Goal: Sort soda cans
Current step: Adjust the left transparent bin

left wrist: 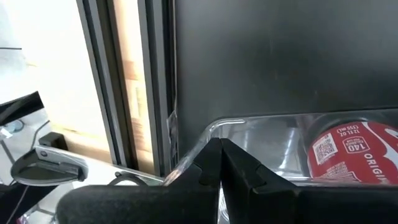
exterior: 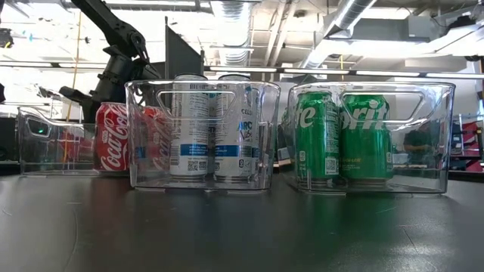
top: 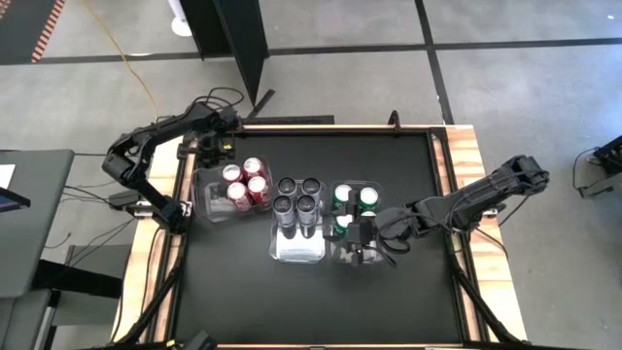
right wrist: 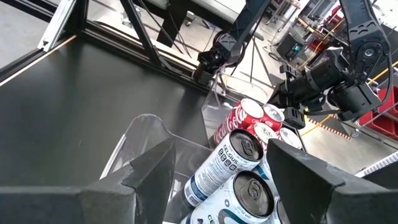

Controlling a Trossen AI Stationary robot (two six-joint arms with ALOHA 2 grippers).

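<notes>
Three clear bins stand side by side mid-table. The left bin point(top: 199, 194) holds several red cans point(top: 245, 182) point(left wrist: 354, 149). The middle bin point(top: 299, 251) holds dark and silver-grey cans point(top: 296, 197) point(right wrist: 233, 165). The right bin point(exterior: 446, 136) holds green cans point(top: 355, 199) point(exterior: 340, 136). All the cans stand upright on the bin floors. My left gripper point(top: 212, 148) point(left wrist: 219, 152) is shut and points down at the red bin's far left corner. My right gripper point(top: 358, 248) point(right wrist: 221, 149) hangs open above the near end of the green bin, with nothing between its fingers. My left gripper's shut fingertips point(left wrist: 211, 155) stand right at the corner of the red bin's rim point(left wrist: 214, 127), coming from above. I cannot tell whether they touch it.
The black table top point(top: 292, 301) has bare room along its near half and at the far right. Wooden side rails point(top: 466, 165) frame it. A dark panel point(top: 243, 49) stands beyond the far edge, and cables point(top: 209, 97) lie by the left arm's base.
</notes>
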